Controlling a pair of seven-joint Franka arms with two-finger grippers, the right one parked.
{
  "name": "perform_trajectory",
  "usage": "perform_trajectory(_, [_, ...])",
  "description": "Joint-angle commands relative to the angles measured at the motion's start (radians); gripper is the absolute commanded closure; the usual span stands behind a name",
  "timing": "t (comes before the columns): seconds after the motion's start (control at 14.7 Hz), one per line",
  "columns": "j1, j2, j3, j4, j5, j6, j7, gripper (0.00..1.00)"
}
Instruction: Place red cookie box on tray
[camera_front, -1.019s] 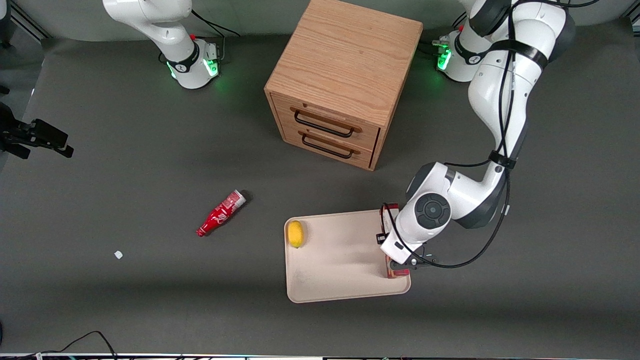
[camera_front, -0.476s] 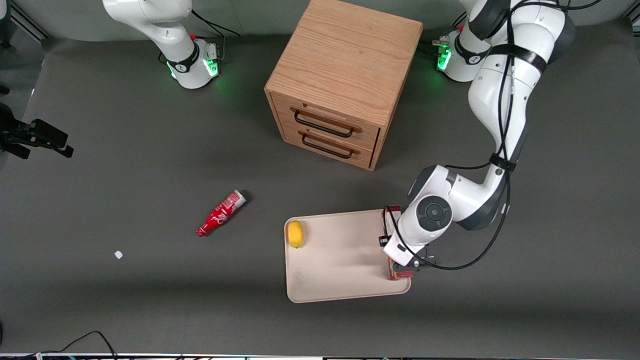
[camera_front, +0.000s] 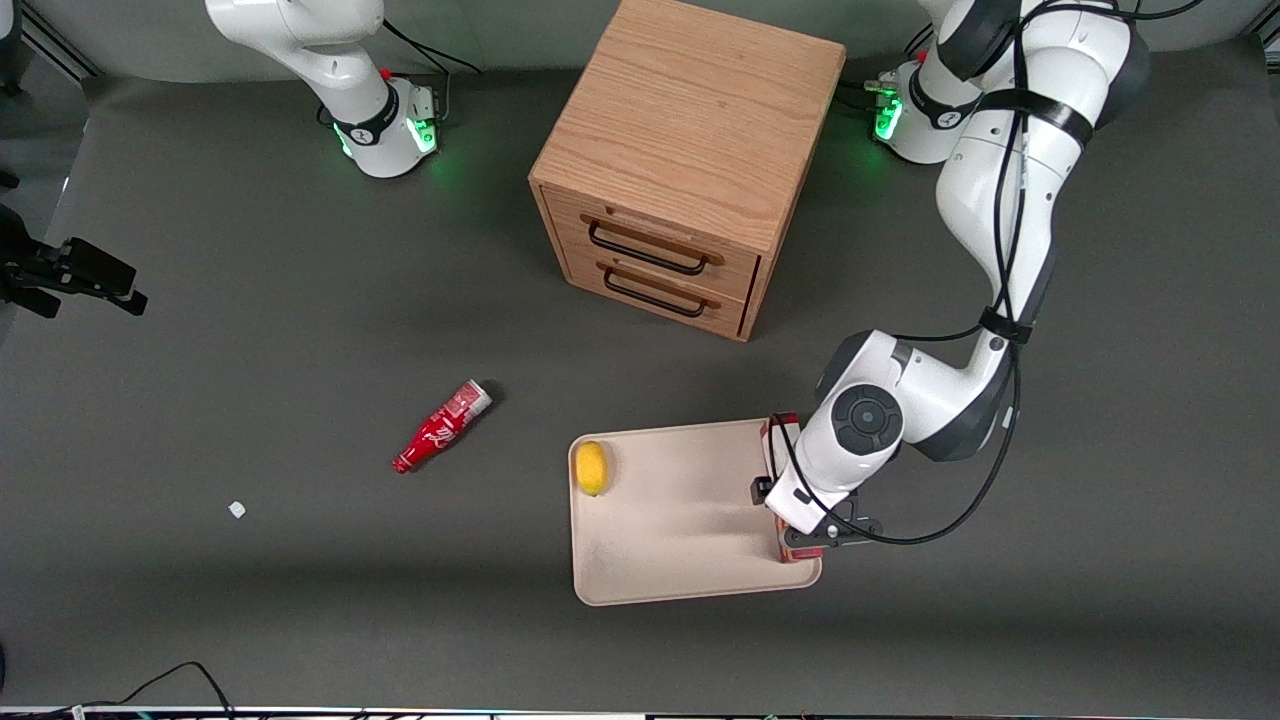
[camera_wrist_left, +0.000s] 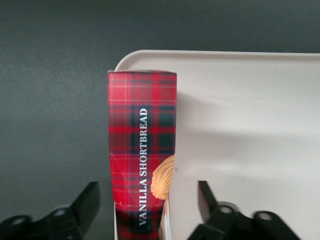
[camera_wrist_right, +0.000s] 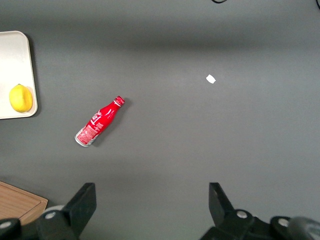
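Tray (camera_front: 680, 560) sits lower centre of the front view, w/ a lemon (camera_front: 592, 467) inside near its edge toward the parked arm's end. Red cookie box (camera_wrist_left: 142, 150) lies along the tray's edge at the working arm's end, on the rim by the look of it; in the front view only bits show (camera_front: 779, 428) past the wrist. Whether it rests fully inside or half on the rim, can't tell. Plaid print, "VANILLA SHORTBREAD" lettering, cookie pic on the side.

Wooden drawer cabinet (camera_front: 690, 160) upper centre of the front view, two drawers, both closed, contents not visible.

Gripper (camera_front: 812, 537) hangs over the box's middle, straddling it. Fingers (camera_wrist_left: 87, 202) spread wide, gap visible btwn each finger and the box, so no contact w/ it.

Red bottle (camera_front: 441, 426) lies on its side on the table (camera_front: 250, 330), left of centre in the front view, well apart from the tray. Small white scrap (camera_front: 236, 509) lower left, nearer the camera than the bottle.
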Motion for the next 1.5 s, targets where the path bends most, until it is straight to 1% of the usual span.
perform_trajectory(0.0, [-0.011, -0.039, 0.013, -0.005, 0.011, 0.009, -0.015, 0.00])
perform_trajectory(0.14, [0.015, -0.111, 0.012, -0.018, 0.007, -0.020, -0.014, 0.00])
perform_trajectory(0.2, [0.023, -0.166, 0.012, -0.047, -0.016, -0.034, -0.011, 0.00])
perform_trajectory(0.27, [0.041, -0.223, 0.012, -0.074, -0.066, -0.051, 0.023, 0.00])
perform_trajectory(0.34, [0.061, -0.277, 0.012, -0.097, -0.131, -0.077, 0.098, 0.00])
perform_trajectory(0.41, [0.093, -0.335, 0.012, -0.119, -0.215, -0.124, 0.173, 0.00])
perform_trajectory(0.48, [0.132, -0.392, 0.013, -0.136, -0.283, -0.184, 0.225, 0.00])
perform_trajectory(0.54, [0.168, -0.444, 0.013, -0.151, -0.303, -0.241, 0.256, 0.00])
perform_trajectory(0.75, [0.271, -0.588, 0.018, -0.209, -0.302, -0.392, 0.288, 0.00])
perform_trajectory(0.82, [0.299, -0.643, 0.033, -0.257, -0.302, -0.423, 0.349, 0.00])
perform_trajectory(0.88, [0.313, -0.699, 0.059, -0.306, -0.302, -0.434, 0.434, 0.00])
perform_trajectory(1.02, [0.337, -0.779, 0.105, -0.370, -0.302, -0.479, 0.546, 0.00])
perform_trajectory(1.16, [0.369, -0.854, 0.114, -0.422, -0.291, -0.529, 0.620, 0.00])
perform_trajectory(1.29, [0.382, -0.938, 0.134, -0.496, -0.283, -0.520, 0.676, 0.00])
perform_trajectory(1.43, [0.393, -0.990, 0.138, -0.512, -0.282, -0.532, 0.713, 0.00])
